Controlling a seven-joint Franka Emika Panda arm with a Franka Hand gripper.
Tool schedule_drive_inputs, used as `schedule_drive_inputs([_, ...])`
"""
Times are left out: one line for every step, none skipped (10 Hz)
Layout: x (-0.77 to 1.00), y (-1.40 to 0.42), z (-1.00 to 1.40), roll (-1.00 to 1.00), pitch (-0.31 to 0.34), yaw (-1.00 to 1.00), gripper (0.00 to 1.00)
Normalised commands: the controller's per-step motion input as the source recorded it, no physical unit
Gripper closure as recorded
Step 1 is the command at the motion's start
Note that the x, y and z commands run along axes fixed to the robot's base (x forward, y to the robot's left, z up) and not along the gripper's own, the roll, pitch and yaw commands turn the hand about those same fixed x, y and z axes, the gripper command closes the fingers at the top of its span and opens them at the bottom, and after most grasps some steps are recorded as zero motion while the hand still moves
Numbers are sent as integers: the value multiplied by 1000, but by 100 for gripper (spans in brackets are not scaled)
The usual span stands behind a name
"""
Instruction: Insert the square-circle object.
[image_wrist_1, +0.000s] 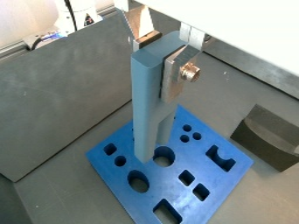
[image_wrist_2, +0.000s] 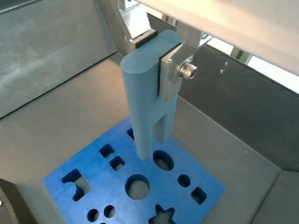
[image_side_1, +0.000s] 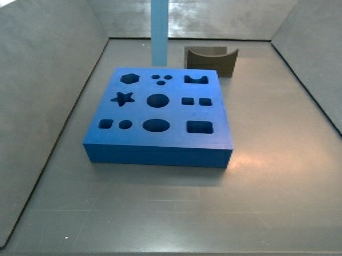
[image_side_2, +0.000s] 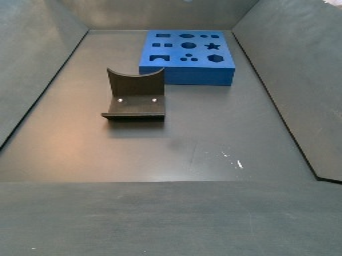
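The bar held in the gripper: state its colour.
Light blue. The square-circle object, clamped upright in the gripper above the dark-blue block, shows best in a wrist view.

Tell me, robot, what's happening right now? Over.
End effector shut on light-blue bar, above the blue block. Bar upright, prongs well above the holes. Dark arched piece off aside. Over.

A dull grey floor (image_side_2: 187, 150) is lying flat inside a tray-like pen, with grey side walls (image_side_1: 54, 130) sloping up around it in both side views. Soft light is glinting off the floor and washing the far wall (image_side_1: 201, 18) pale.
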Motion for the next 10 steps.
schedule_drive_inputs([-214,0,74,-49,-90,-874,100])
schedule_drive_inputs([0,0,57,0,-19,-1000,100])
schedule_drive_inputs([0,0,17,0,-4,-1000,100])
schedule_drive_inputs([0,0,0,0,-19,-1000,100])
schedule_drive_inputs([-143,0,-89,0,-27,-943,100])
schedule_drive_inputs([-551,-131,-389,-61,-96,-574,100])
schedule_drive_inputs([-751,-203,-454,-93,-111,-377,100])
schedule_drive_inputs([-877,-271,-331,-40,-83,-237,100])
schedule_drive_inputs([-920,-271,-277,-11,-73,-209,100])
schedule_drive_inputs([-714,-6,-254,0,-59,-503,100])
